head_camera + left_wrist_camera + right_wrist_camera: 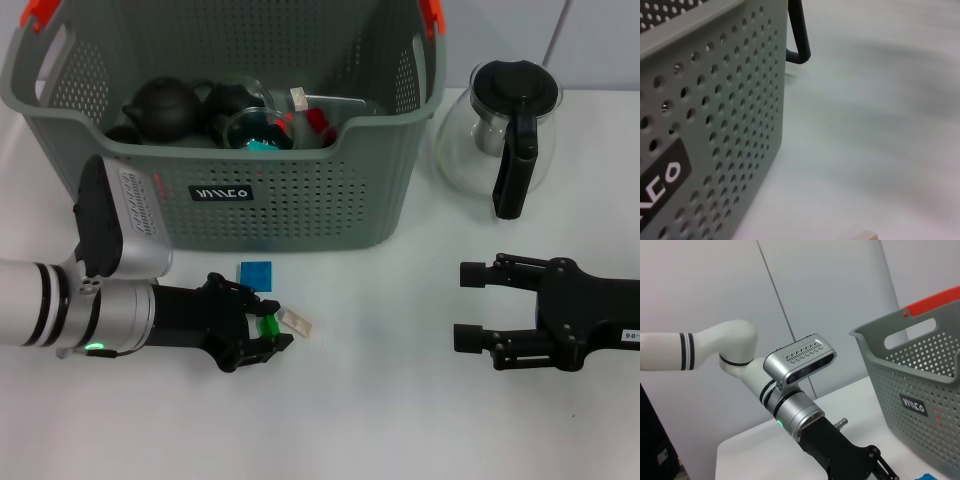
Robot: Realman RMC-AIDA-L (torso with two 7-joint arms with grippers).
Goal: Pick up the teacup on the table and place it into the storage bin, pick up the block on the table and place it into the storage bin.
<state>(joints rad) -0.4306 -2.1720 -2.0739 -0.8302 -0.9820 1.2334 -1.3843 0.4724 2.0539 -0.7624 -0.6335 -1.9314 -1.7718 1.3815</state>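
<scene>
Two grippers: my left gripper [268,335] pinches a green block [270,325] near the storage bin [300,215]; my right gripper [475,305] rests spread wide.

We see the storage bin [300,190] cut off at the head view's top edge, its dark contents including a teapot. The left hand [268,335] partly covers a green piece. The left wrist view shows the table [880,150] blurred.

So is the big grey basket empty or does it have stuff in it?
It has stuff in it. The storage bin holds a dark teapot and other pieces, seen from the head view.
</scene>
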